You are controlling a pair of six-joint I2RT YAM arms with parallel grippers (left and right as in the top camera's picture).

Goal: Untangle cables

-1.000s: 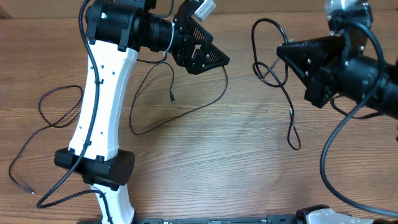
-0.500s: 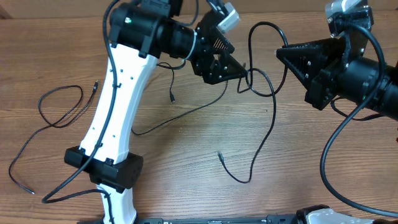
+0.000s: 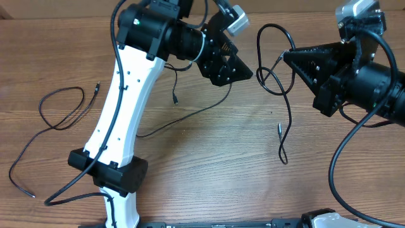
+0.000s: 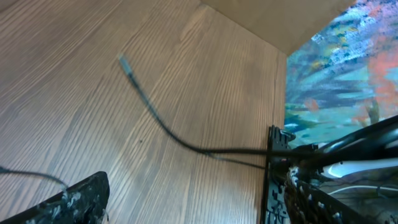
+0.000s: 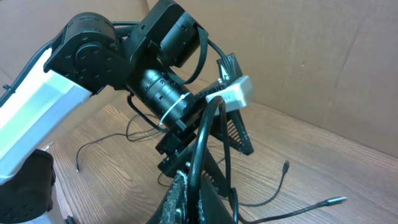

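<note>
Wooden table (image 3: 209, 171) with 3 thin black cables. Right gripper (image 3: 286, 56): fingers pressed together on cable 1 (image 3: 258, 44), which loops around the gripper tip and runs toward the near edge, doubling back to a small plug (image 3: 279, 126). Left gripper (image 3: 245, 71): fingers spread wide apart, gripping nothing, just beside the loops of cable 1; the left wrist view shows a blurred cable crossing the gap. Cable 2 (image 3: 196, 114) lies partly under the left arm. Cable 3 (image 3: 40, 106) lies in loose loops at far left, well apart from the others.
</note>
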